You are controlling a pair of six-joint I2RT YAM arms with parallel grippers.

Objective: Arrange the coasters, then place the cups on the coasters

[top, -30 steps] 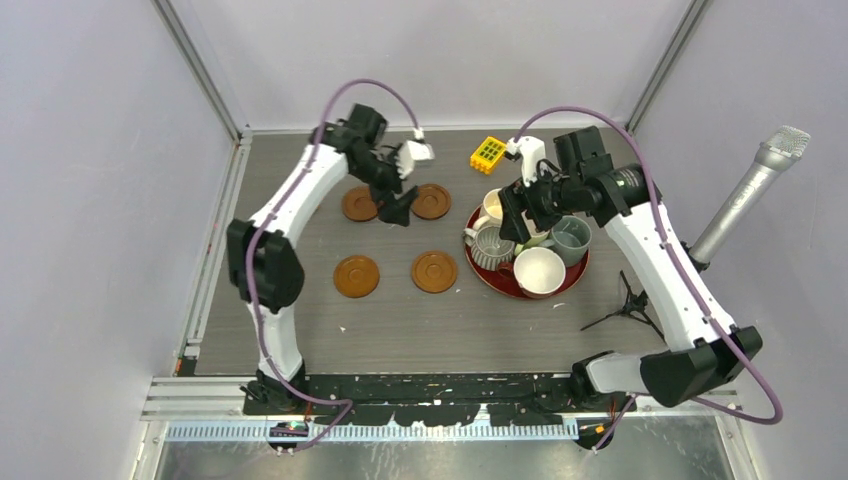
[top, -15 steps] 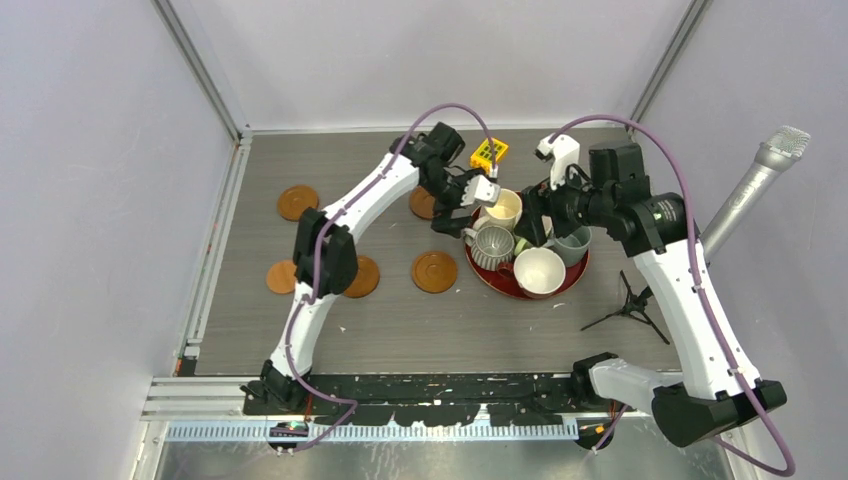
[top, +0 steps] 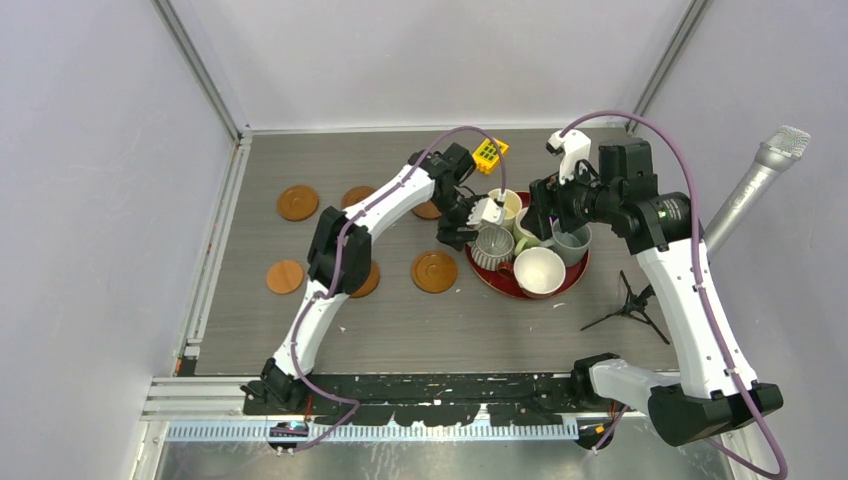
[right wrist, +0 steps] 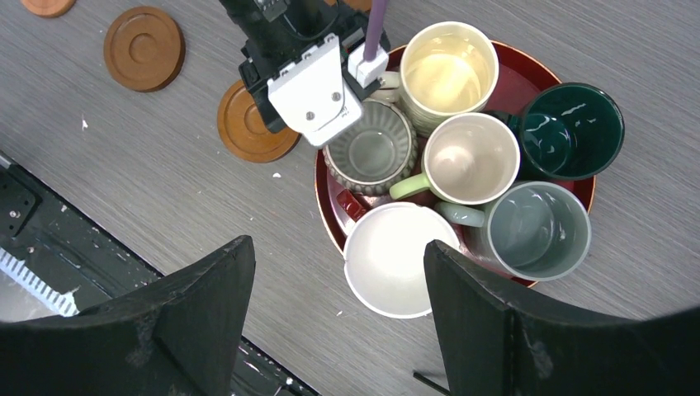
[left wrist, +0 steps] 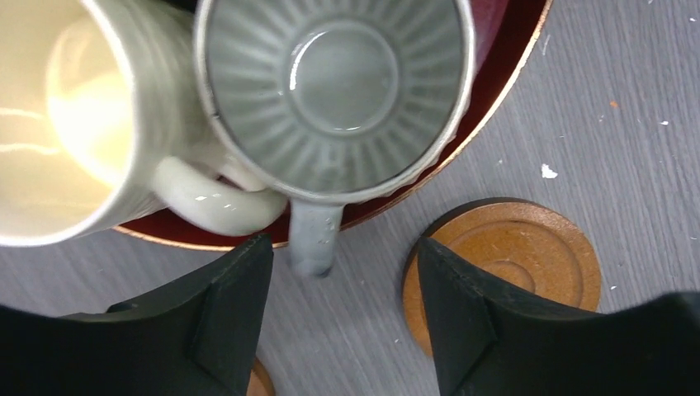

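Cup pickup: the left gripper (left wrist: pixel 342 256), fingers (left wrist: pixel 223 313) open, straddles the ribbed grey mug (left wrist: pixel 338 82) at its 6 o'clock handle (left wrist: pixel 314 239); next, close squarely. Right gripper (right wrist: pixel 338 252) open.

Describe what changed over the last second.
The left end effector swung right from above the coasters to the red tray, and its jaws narrowed to straddle the handle of the ribbed grey mug without yet gripping. The right end effector drifted slightly right, open above the tray. Coasters, mugs and tray stayed put; nothing was grasped or released.
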